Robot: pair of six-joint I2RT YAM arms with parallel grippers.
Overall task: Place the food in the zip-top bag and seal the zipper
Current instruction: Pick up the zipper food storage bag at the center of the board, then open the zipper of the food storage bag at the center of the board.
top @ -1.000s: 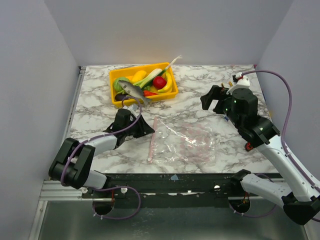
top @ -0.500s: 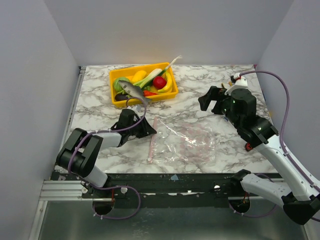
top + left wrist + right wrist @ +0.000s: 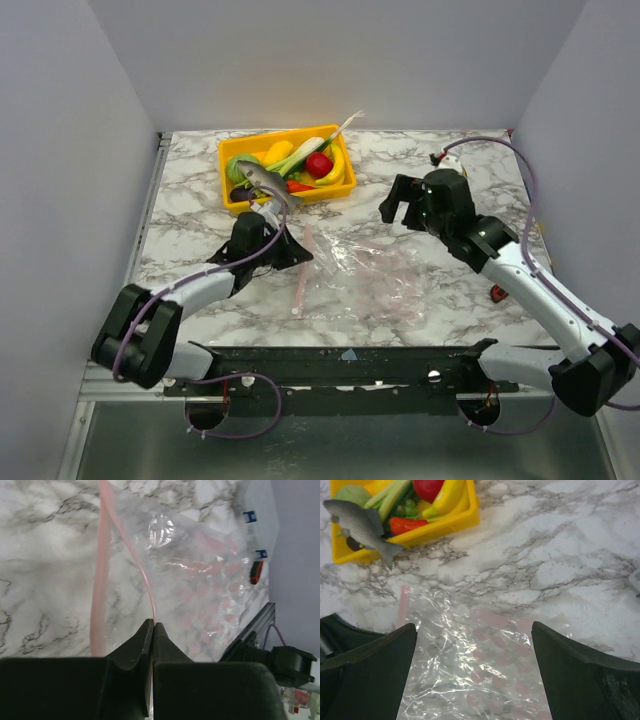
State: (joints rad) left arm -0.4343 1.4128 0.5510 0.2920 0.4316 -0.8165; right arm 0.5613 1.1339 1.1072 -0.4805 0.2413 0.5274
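Note:
The clear zip-top bag (image 3: pixel 368 277) lies flat on the marble, its pink zipper (image 3: pixel 301 278) on its left edge. My left gripper (image 3: pixel 290 254) is shut on one thin lip of the zipper (image 3: pixel 149 592) and holds it off the other lip (image 3: pixel 102 580). My right gripper (image 3: pixel 398 203) hangs open and empty above the bag's far edge (image 3: pixel 485 670). The food sits in the yellow tray (image 3: pixel 233 200): grey fish (image 3: pixel 362 525) over the rim, red fruit (image 3: pixel 427 487), banana (image 3: pixel 451 497), carrot (image 3: pixel 408 524), cabbage (image 3: pixel 349 494), leeks (image 3: pixel 335 130).
A smaller clear packet with blue marks (image 3: pixel 260 515) and a small red-black object (image 3: pixel 497 293) lie at the table's right edge. Grey walls close the left, back and right sides. The arm bases and a metal rail run along the near edge.
My right arm has swung left and forward, over the bag's far edge. My left gripper has stayed on the zipper end; the bag's top layer there has lifted and crumpled.

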